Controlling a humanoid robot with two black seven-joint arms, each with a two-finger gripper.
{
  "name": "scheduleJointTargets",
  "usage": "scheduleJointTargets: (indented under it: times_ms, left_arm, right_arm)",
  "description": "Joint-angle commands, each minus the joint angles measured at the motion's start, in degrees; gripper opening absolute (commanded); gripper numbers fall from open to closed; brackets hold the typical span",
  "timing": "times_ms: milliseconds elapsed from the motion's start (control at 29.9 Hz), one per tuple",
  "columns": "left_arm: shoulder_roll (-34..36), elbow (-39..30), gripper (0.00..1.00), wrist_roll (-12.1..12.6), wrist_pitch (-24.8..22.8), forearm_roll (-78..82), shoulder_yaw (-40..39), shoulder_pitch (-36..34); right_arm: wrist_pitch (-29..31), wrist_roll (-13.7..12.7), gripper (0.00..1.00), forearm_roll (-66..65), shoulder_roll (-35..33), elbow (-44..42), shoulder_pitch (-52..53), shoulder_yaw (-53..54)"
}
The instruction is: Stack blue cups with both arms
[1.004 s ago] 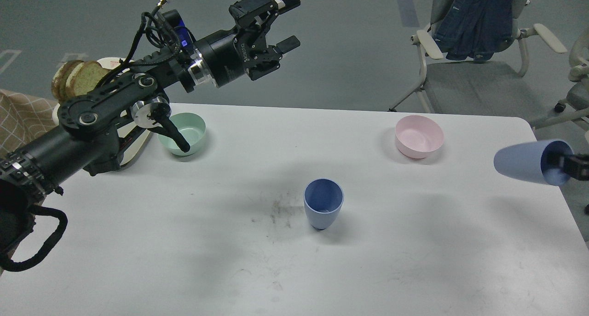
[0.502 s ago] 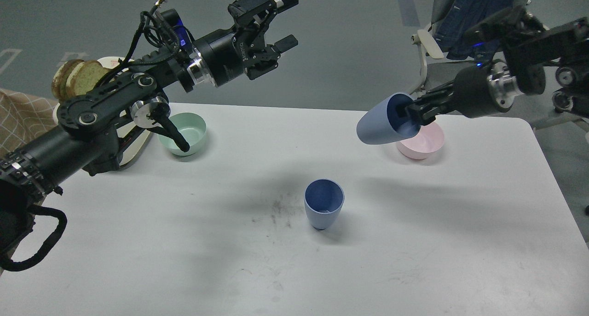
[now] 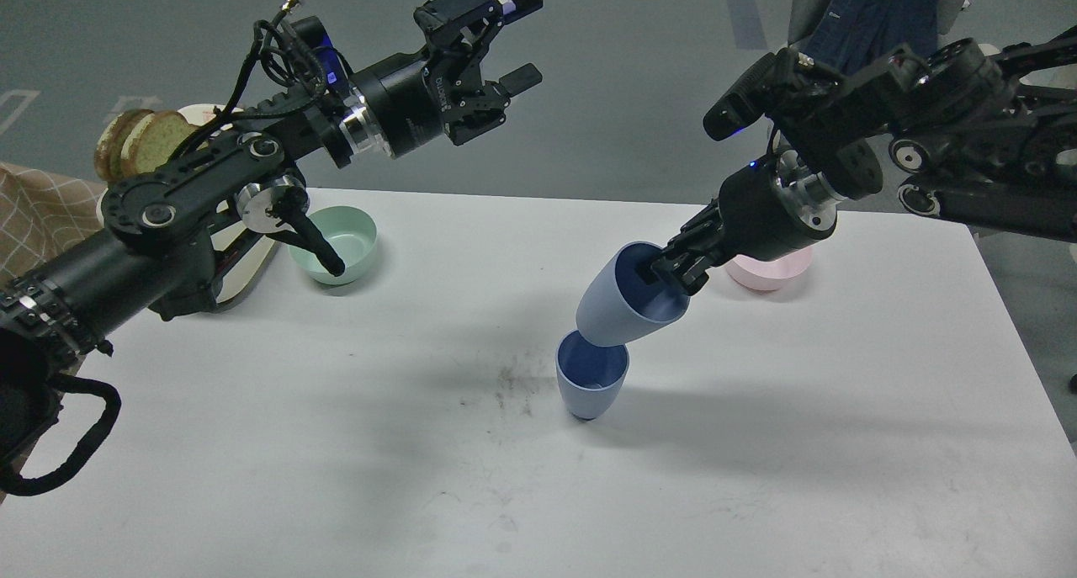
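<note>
A: Report the near items on the white surface (image 3: 336,443).

B: One matte periwinkle-blue plastic tumbler (image 3: 591,383) stands upright at centre. A second matching tumbler (image 3: 627,296) hangs tilted directly above its rim, pinched at the rim by the right end effector (image 3: 666,272).

A: And farther back?

B: Mint-green bowl (image 3: 336,246) left, pink bowl (image 3: 770,271) right. The left end effector (image 3: 523,39) is raised, fingers spread, holding nothing.
</note>
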Motion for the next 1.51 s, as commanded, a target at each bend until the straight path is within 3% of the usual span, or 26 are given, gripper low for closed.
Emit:
scheduleJointTargets:
  times_ms: [0, 201, 1172, 1306, 1473]
  left_arm:
    - [0.0, -0.1, 0.92, 0.0, 0.0, 0.0, 0.0, 0.0]
    - [0.0, -0.1, 0.92, 0.0, 0.0, 0.0, -0.1, 0.0]
    - [0.2, -0.4, 0.92, -0.1, 0.0, 0.0, -0.6, -0.1]
    - [0.2, -0.4, 0.92, -0.1, 0.0, 0.0, -0.6, -0.1]
    - [0.2, -0.4, 0.92, -0.1, -0.1, 0.0, -0.6, -0.1]
  right_arm:
    - [-0.1, 0.0, 0.00, 0.2, 3.1, -1.1, 0.0, -0.3]
    - [-0.3, 0.0, 0.00, 3.1, 6.7, -2.2, 0.0, -2.2]
    - [-0.5, 0.0, 0.00, 3.4, 8.6, -4.5, -0.7, -4.9]
    - [-0.6, 0.0, 0.25, 3.4, 8.5, -4.5, -0.7, -5.0]
    - [-0.7, 0.0, 0.40, 3.5, 8.4, -4.5, -0.7, -5.0]
